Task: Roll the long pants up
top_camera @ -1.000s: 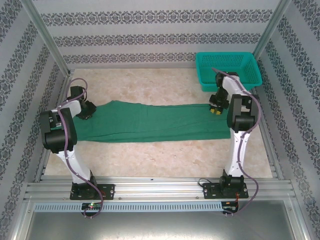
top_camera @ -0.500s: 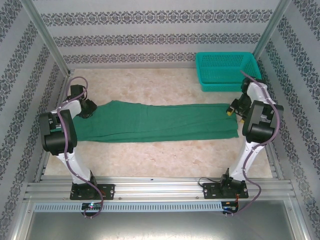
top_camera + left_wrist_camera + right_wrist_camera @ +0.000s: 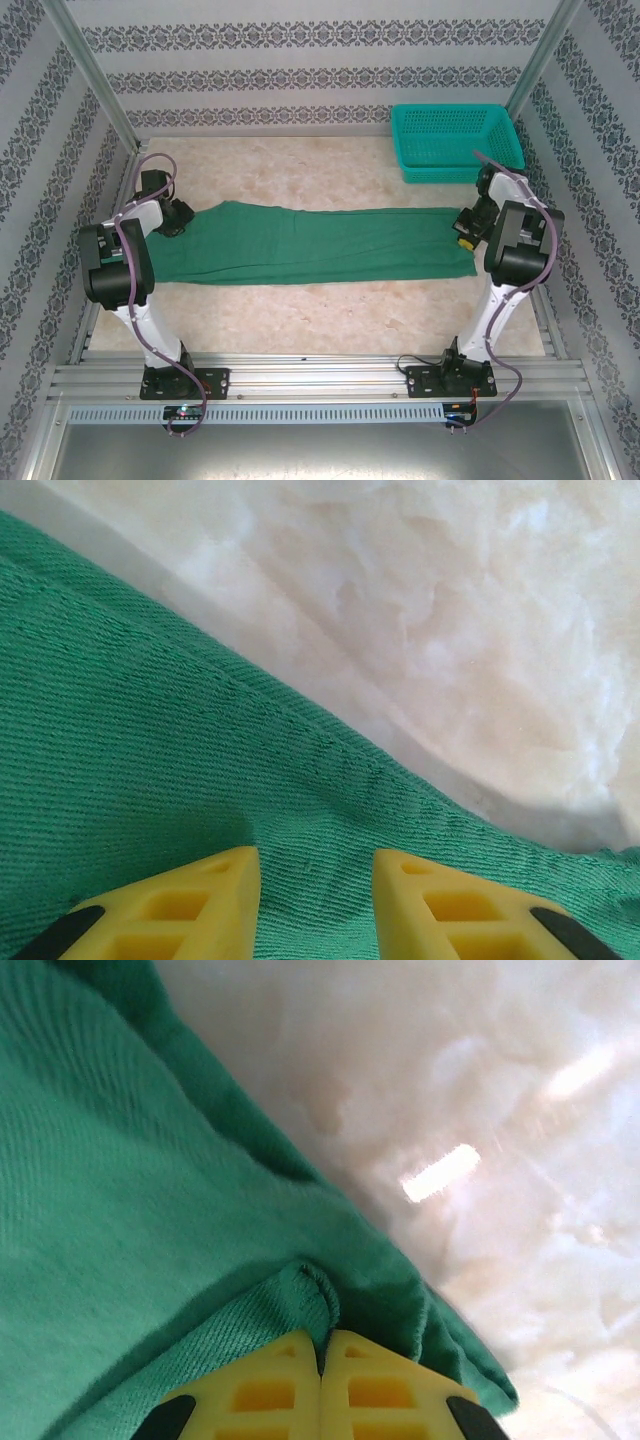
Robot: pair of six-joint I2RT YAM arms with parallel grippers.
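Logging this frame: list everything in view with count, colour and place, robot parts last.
long pants: one, dark green, spread flat left to right across the middle of the table
basket: one, teal mesh, far right corner of the table, apart from the pants
table: one, beige marbled, under the pants and basket
walls: three, grey-and-white patterned, left, far and right sides
left gripper: one, yellow fingers, open over the pants' left end
right gripper: one, yellow fingers, shut on a fold at the pants' right edge
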